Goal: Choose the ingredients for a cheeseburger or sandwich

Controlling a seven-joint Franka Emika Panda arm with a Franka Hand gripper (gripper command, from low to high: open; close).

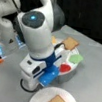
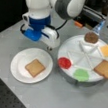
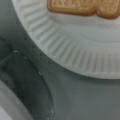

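**So far, one toast on the plate**

Only a single toast (image 2: 34, 67) lies on the plate (image 2: 17, 68); the sandwich is barely begun. The gripper (image 2: 50, 46) hangs low over the counter (image 2: 65, 100), between plate and tray (image 2: 66, 79), at the plate's 1 o'clock. I cannot tell how the jaws stand, and nothing shows in them. On the tray sit the patty (image 2: 91, 37) at 12, cheese (image 2: 107, 50) at 2, second toast (image 2: 104, 68) at 4, lettuce (image 2: 81, 74) at 6, tomato (image 2: 64, 62) at 8. By my judgement, selection is in hand, calling for an empty, opened grasp.
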